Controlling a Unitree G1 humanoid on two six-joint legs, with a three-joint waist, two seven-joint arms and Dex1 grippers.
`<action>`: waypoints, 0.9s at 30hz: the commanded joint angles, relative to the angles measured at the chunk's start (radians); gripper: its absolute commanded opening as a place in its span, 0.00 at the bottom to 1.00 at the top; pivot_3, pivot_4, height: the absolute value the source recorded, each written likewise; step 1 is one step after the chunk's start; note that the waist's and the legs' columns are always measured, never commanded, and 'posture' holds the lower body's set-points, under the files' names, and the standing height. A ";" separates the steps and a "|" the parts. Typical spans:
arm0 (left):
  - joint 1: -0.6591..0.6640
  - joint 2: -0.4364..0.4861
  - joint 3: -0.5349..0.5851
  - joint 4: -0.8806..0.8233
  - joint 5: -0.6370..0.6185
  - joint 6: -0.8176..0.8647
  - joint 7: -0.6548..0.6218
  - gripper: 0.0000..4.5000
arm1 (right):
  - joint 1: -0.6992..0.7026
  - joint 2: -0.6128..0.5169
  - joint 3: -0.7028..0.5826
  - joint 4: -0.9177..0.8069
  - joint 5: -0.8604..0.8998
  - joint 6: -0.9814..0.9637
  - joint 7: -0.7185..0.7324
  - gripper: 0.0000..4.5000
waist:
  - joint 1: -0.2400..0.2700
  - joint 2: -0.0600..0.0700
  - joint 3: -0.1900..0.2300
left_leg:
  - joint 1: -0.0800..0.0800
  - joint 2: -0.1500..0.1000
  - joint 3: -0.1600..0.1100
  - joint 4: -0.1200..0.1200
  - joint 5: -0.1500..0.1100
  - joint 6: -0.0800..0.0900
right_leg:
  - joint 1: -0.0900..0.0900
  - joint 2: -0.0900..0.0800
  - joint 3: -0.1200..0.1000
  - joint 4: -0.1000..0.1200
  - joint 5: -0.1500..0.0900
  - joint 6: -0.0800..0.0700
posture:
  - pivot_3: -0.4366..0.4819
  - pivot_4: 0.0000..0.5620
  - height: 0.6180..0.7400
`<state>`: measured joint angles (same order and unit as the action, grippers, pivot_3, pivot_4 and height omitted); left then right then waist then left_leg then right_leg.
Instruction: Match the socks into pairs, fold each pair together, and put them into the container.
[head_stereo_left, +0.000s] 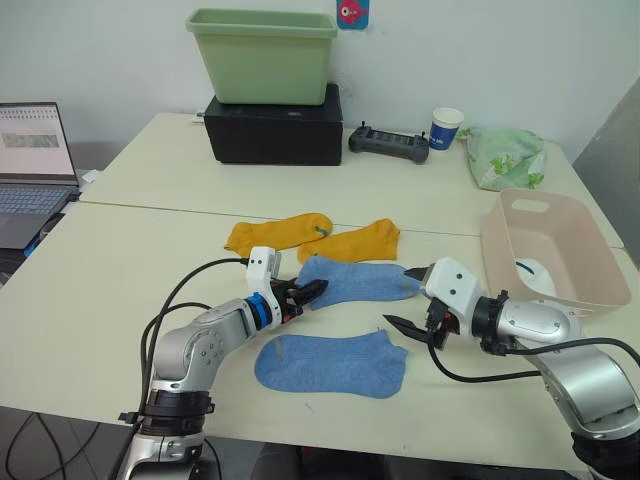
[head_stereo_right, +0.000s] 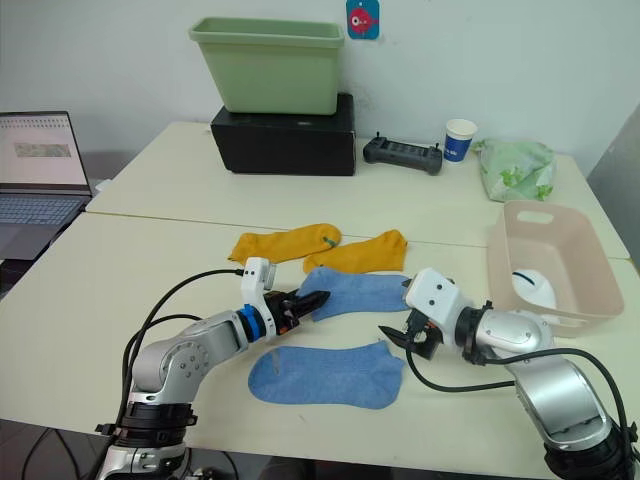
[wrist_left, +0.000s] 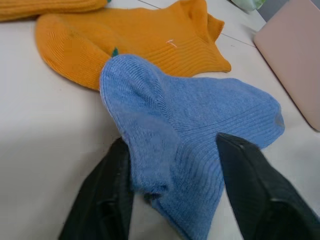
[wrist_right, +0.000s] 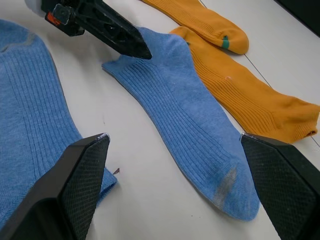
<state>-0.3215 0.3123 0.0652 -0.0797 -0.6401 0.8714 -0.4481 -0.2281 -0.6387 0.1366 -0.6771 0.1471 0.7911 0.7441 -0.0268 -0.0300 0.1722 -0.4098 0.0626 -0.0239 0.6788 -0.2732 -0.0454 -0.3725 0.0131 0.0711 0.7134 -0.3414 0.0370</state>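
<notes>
the blue sock by the left gripper is soft ribbed knit, a bit fuzzy at the toe. the orange sock just beyond it is ribbed too. gripper fingers look like matt textured black plastic. the pink basin is smooth plastic, the table smooth and matt.

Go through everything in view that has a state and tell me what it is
Far blue sock: flat, cuff end between left end effector's open fingers.
Near blue sock: flat, untouched.
Orange socks: flat, overlapping.
Right end effector: open, holding nothing.
Basin: holds white sock.
Laptop: open, screen on.
</notes>
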 joint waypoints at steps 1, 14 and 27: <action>0.011 0.008 0.024 -0.032 -0.006 -0.018 -0.016 0.25 | -0.006 0.001 -0.027 -0.063 0.030 0.009 -0.022 1.00 | 0.000 0.000 0.000 | 0.000 0.000 0.000 0.000 0.000 0.000 | 0.000 0.000 0.000 0.000 0.000 0.000 | 0.48 0.27 0.64; 0.041 0.170 0.339 -0.263 -0.292 0.163 0.011 0.01 | -0.044 0.017 -0.015 -0.026 0.078 0.001 -0.042 1.00 | -0.005 0.000 0.000 | 0.000 0.001 -0.002 -0.001 0.000 0.000 | -0.001 0.001 -0.001 0.000 0.000 0.000 | 0.48 0.27 0.64; -0.275 0.444 0.326 -0.216 -0.629 0.444 0.058 0.01 | -0.015 -0.069 -0.055 -0.039 0.139 -0.006 0.011 1.00 | 0.000 0.000 0.002 | -0.002 0.000 -0.002 -0.001 0.001 -0.001 | 0.000 -0.002 -0.002 -0.001 -0.001 0.001 | 0.48 0.27 0.64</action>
<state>-0.5692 0.7497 0.4143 -0.2845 -1.2528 1.3096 -0.3977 -0.2447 -0.6936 0.1263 -0.6691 0.2652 0.7949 0.7457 -0.0270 -0.0297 0.1743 -0.4114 0.0624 -0.0259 0.6780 -0.2725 -0.0468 -0.3730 0.0115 0.0694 0.7120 -0.3420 0.0379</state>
